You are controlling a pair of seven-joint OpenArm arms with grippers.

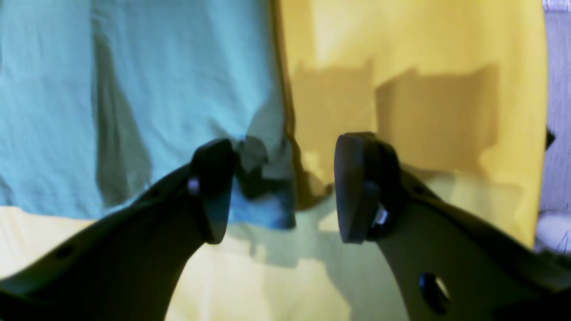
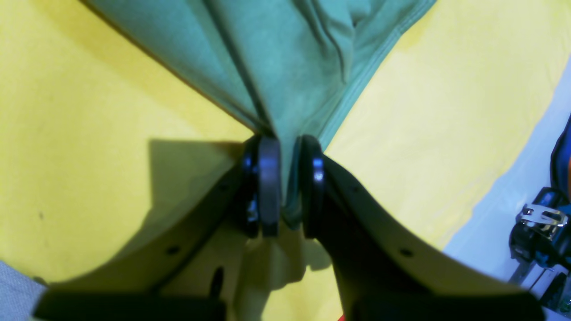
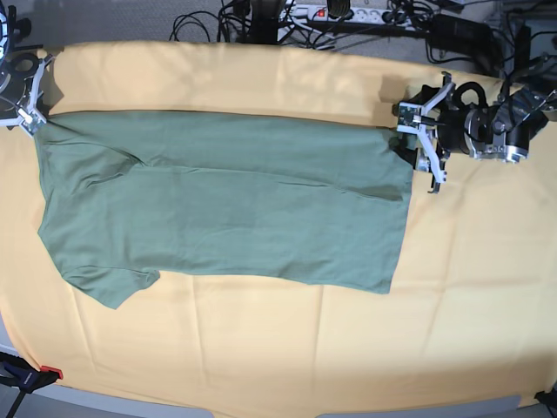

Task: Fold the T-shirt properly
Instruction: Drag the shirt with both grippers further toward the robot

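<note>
The left tool (image 1: 283, 189) is showing two dark, curved fingers, each ending in a rounded black pad (image 1: 357, 187) and pierced by small round holes; a bit of bright metal is glinting behind one pad. The right tool (image 2: 285, 187) is wearing the same dark fingers with flat, disc-like black pads (image 2: 269, 185), and small screw holes are dotting their flanks. In the base view both arms are showing as black housings with silver metal brackets around them.

Base view overhead, far, wrist views close behind each tool (all share the T-shirt (image 3: 226, 200))
</note>
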